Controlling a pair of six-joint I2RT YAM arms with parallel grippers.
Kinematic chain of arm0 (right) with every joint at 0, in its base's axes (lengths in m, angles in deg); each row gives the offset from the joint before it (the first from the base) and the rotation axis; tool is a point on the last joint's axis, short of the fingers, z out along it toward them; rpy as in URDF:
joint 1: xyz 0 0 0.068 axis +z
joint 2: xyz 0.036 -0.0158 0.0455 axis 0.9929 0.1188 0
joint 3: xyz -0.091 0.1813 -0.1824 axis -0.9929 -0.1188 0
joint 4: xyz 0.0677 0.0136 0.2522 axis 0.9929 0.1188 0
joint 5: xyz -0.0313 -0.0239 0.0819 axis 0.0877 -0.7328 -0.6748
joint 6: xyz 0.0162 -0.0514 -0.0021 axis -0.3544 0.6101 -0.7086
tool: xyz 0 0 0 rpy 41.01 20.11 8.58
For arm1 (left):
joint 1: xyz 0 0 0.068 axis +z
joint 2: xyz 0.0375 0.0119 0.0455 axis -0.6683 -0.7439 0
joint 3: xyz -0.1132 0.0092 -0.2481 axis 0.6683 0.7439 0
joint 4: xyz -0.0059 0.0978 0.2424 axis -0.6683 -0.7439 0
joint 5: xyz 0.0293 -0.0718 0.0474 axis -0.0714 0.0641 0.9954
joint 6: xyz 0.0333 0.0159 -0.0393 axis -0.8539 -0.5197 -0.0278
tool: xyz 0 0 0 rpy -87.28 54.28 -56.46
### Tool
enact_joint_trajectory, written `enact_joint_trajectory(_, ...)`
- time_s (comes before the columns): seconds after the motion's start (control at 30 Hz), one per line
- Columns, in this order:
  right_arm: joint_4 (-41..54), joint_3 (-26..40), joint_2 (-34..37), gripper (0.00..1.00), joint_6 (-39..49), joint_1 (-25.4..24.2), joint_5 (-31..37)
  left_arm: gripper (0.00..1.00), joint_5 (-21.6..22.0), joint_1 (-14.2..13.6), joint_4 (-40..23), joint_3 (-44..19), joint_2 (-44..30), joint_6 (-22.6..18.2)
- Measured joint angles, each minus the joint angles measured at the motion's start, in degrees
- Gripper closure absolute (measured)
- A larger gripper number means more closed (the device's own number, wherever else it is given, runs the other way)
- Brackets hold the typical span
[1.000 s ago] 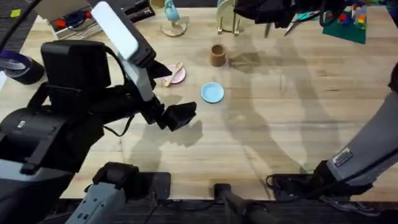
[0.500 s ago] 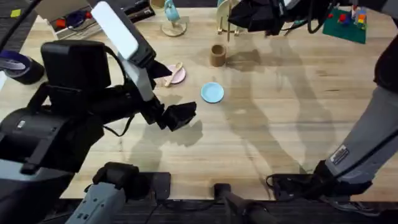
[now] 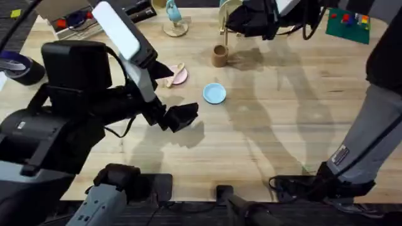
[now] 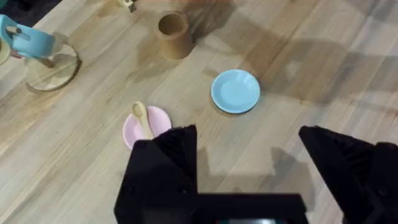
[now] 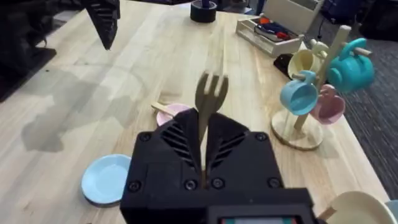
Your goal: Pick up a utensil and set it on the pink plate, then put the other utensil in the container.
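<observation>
Nearest the bases, broad bare wooden counter, free of objects all the way toward the right edge. Left gripper hanging above that wood, fingers spread wide and released, nothing between them. Just beyond the left fingertips, the pink plate flat on the counter with the spoon lying across it, bowl end farther from the fingers, handle pointing back toward them. Slightly farther and toward the other fingertip, a light blue plate, apart from the pink plate with bare wood between. Farther again, the container standing upright, mouth open, near the blue plate but not touching it. Off to one side past the pink plate, a mug tree on a round wooden base close to the far edge of the counter.

Right gripper high over the far edge, close by the container in the overhead view. Fingers clenched on the fork, handle pinched between them, tines upright well clear of the fingertips. Beyond those fingertips in the right wrist view, the pink plate partly hidden behind the fork, the blue plate to one side.
</observation>
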Motion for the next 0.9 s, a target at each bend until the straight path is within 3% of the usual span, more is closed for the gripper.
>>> enact_joint_trajectory(0.9, -5.27, 0.02, 3.50, 0.969, 0.02, 0.43, -0.17, 0.007, 0.00, 0.00, 0.00, 0.00, 0.00, 0.00)
